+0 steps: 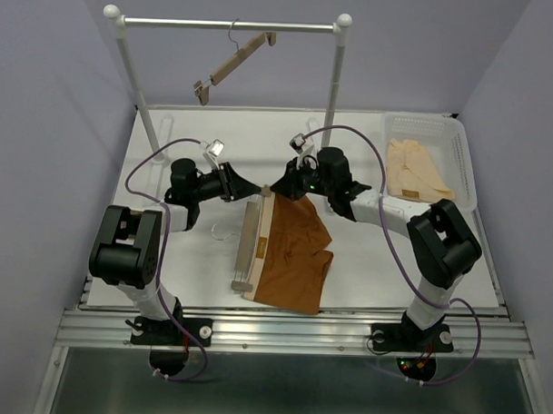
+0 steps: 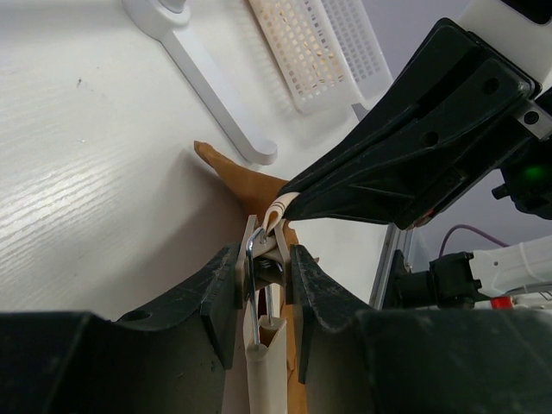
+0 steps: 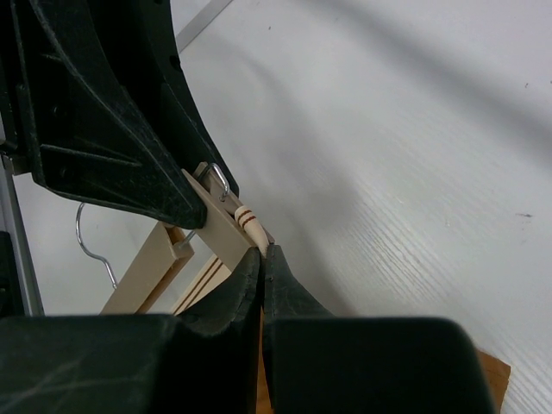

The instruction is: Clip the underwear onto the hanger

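My left tool (image 2: 266, 264) is clamped on the hanger's (image 1: 251, 244) 12 o'clock clip (image 2: 259, 246), squeezing it agape. My right tool (image 3: 261, 252), pinched shut on the waistband (image 3: 247, 215), feeds it in, though it seemingly isn't seated yet. The underwear (image 1: 297, 255) lies mid-table (image 1: 374, 265), at the hanger's 3 o'clock.

No readable text, label, brand, number or sign in top, left-wrist or right-wrist views.

From above, the 12 o'clock end of the hanger (image 1: 250, 247) shows between the left end effector (image 1: 248, 190) and right end effector (image 1: 279, 185). In the left wrist view, the bottom edge cuts off the hanger bar. The underwear (image 2: 246, 185) shows at 12 and 6 o'clock of the clip (image 2: 259, 254). Whether the waistband sits inside that clip cannot be told.
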### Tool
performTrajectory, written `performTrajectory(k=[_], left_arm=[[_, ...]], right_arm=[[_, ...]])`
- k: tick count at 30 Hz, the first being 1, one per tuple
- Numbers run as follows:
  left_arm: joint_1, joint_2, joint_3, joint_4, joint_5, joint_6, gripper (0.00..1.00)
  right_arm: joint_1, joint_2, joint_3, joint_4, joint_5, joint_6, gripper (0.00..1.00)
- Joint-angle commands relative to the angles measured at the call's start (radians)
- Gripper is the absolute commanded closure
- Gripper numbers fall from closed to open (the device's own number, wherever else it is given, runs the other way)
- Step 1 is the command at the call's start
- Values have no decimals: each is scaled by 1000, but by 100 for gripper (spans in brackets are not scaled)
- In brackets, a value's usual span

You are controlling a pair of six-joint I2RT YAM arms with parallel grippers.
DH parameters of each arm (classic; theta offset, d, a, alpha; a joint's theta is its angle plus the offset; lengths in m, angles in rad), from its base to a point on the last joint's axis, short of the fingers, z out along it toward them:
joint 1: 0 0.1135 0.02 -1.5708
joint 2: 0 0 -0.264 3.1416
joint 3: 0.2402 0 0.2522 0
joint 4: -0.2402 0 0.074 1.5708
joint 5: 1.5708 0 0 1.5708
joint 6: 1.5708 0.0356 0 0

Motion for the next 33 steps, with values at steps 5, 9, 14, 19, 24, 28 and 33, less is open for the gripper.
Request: performTrajectory(k=[5, 9, 14, 19, 24, 28, 33], left_arm=[[-9, -46, 22, -6, 39, 15, 41], [-9, -49, 25, -9, 40, 12, 1], [-7, -54, 31, -17, 36, 4, 1], [-7, -117, 43, -139, -48, 58, 1], [-3, -278, 32, -490, -370, 139, 1], [0, -437, -59, -584, -527, 99, 1], [5, -598, -200, -675, -710, -5, 1]], right_arm=[[-5, -42, 55, 66, 1, 14, 99], [-5, -52, 49, 68, 12, 13, 99], [-5, -65, 49, 62, 9, 8, 99], [-5, -79, 47, 45, 5, -5, 99], [-5, -94, 36, 28, -5, -15, 99], [-5, -102, 30, 14, -12, -25, 99], [-5, -111, 21, 9, -14, -32, 99]])
